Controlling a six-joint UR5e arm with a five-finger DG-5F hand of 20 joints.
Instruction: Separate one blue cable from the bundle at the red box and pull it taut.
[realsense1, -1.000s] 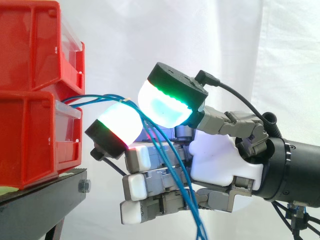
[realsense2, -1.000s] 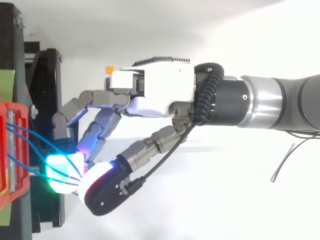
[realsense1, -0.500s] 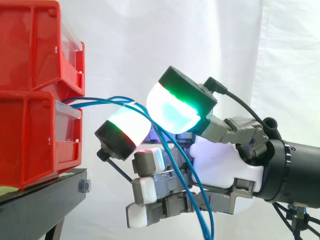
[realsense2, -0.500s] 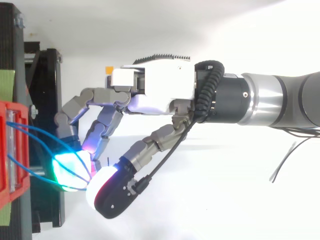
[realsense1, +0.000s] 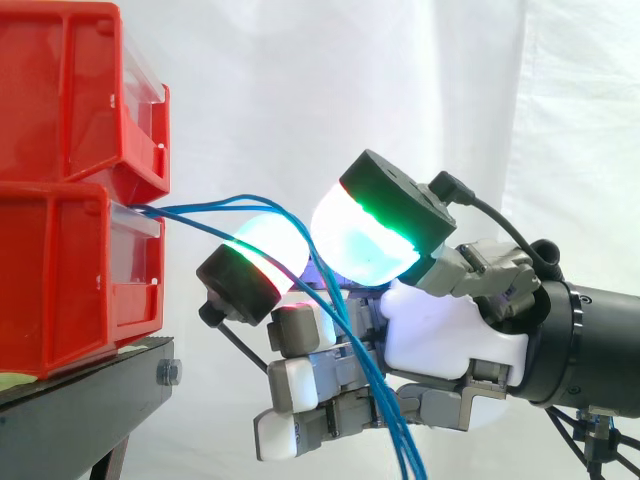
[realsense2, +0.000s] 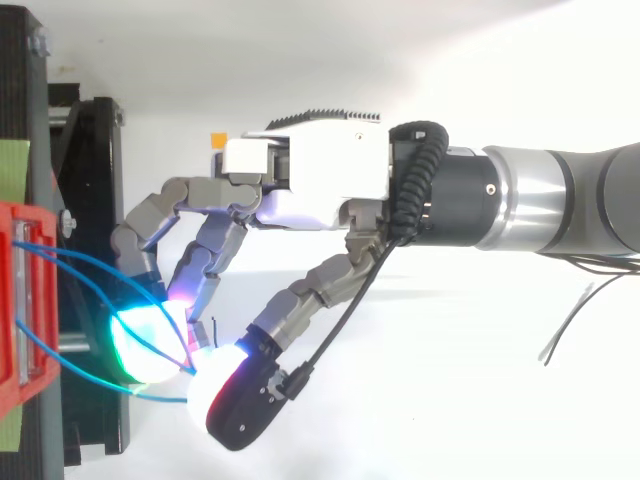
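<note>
Blue cables (realsense1: 240, 197) come out of the lower red bin (realsense1: 70, 280) and arc right into my hand (realsense1: 450, 335). Two glowing fingertips, a green-cyan pad (realsense1: 365, 240) and a white pad edged in red (realsense1: 255, 265), pinch the cables between them. Below the pinch the strands run down across the curled lower fingers and off the bottom edge. From above, the cables (realsense2: 85, 265) fan out from the bin (realsense2: 40, 395) and converge where the pads (realsense2: 150, 345) meet, a short way right of the bin. The hand (realsense2: 320, 180) comes in from the right.
A second red bin (realsense1: 70, 90) is stacked on the lower one, both on a black stand (realsense1: 90, 400) at the left. A white curtain hangs behind. A thin dark cable (realsense2: 570, 320) lies on the white surface at the right.
The glowing fingertips have drawn back to the right, away from the bins, and dropped slightly. The pinching pads have carried the blue cables with them, so the strands span a longer gap.
</note>
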